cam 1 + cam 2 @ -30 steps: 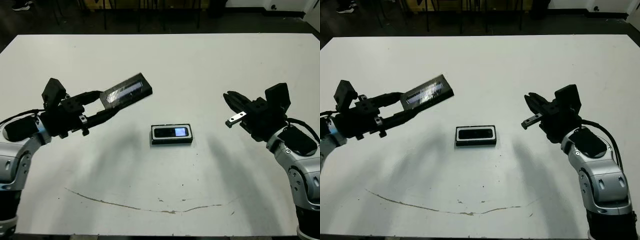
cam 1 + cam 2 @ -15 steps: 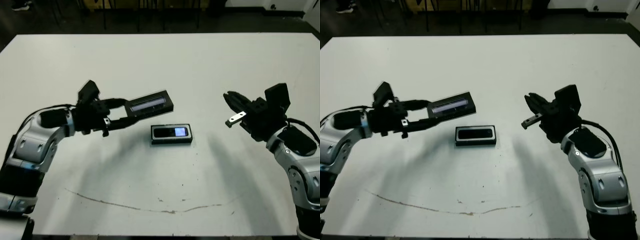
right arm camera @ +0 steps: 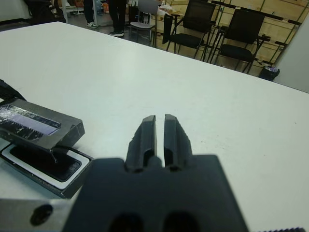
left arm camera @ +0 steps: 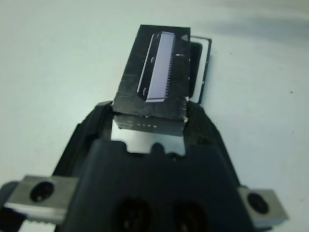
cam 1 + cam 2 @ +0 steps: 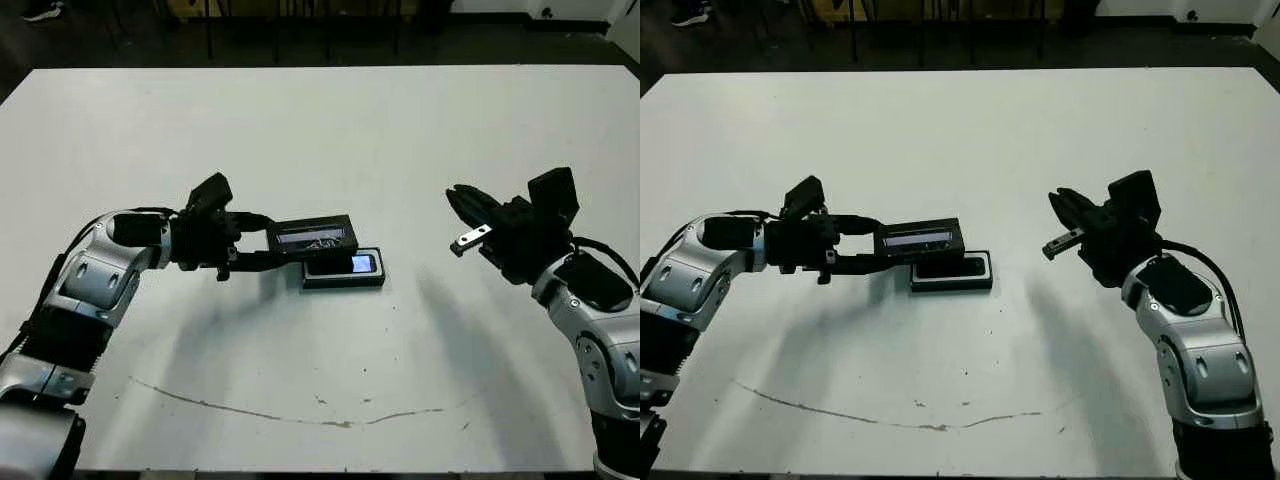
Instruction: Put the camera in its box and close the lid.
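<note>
Camera [image 5: 345, 265] lies inside the box [image 5: 343, 283], screen up, near the table's [image 5: 400, 130] middle; left gripper [image 5: 262, 243] pinches the lid [image 5: 313, 237] by one end, held just above the box's back left part; right gripper [image 3: 160, 130], fingers pressed together, hangs well apart.

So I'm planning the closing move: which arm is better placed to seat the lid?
Left. Its pincer already grips the lid, partly over the box with the camera inside. The right pincer is empty, off to the side.
</note>
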{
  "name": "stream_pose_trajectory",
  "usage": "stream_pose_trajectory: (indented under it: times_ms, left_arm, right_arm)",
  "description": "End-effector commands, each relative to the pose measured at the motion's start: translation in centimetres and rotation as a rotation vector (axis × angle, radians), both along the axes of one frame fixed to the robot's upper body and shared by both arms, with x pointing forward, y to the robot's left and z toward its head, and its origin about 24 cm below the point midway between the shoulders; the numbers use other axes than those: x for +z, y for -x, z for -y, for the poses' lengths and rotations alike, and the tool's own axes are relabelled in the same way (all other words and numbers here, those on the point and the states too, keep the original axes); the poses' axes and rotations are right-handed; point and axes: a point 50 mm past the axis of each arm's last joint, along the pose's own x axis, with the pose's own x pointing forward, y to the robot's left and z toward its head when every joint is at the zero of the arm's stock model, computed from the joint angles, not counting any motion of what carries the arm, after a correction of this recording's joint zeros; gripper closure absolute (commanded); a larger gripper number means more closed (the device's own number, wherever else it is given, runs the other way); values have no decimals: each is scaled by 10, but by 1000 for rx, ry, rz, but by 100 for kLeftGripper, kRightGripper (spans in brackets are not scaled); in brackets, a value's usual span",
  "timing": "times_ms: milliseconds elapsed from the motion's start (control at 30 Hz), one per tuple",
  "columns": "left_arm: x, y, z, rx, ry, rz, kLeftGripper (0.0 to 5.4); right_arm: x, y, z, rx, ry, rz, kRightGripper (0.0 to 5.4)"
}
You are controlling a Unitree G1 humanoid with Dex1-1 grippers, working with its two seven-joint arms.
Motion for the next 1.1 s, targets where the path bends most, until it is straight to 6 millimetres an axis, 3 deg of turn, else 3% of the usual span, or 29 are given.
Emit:
stream_pose_trajectory:
  times_ms: [33, 400, 1100]
  left_arm:
    - [-11, 1, -1, -5, -36, -59, 288]
    - [-21, 1, 2, -38, -33, -177, 289]
    - [-22, 4, 7, -94, -84, -188, 289]
  right_arm:
    - [-6, 1, 3, -8, 17, -36, 540]
    - [-7, 2, 3, -2, 28, -35, 540]
    - [-8, 2, 3, -11, 27, -44, 540]
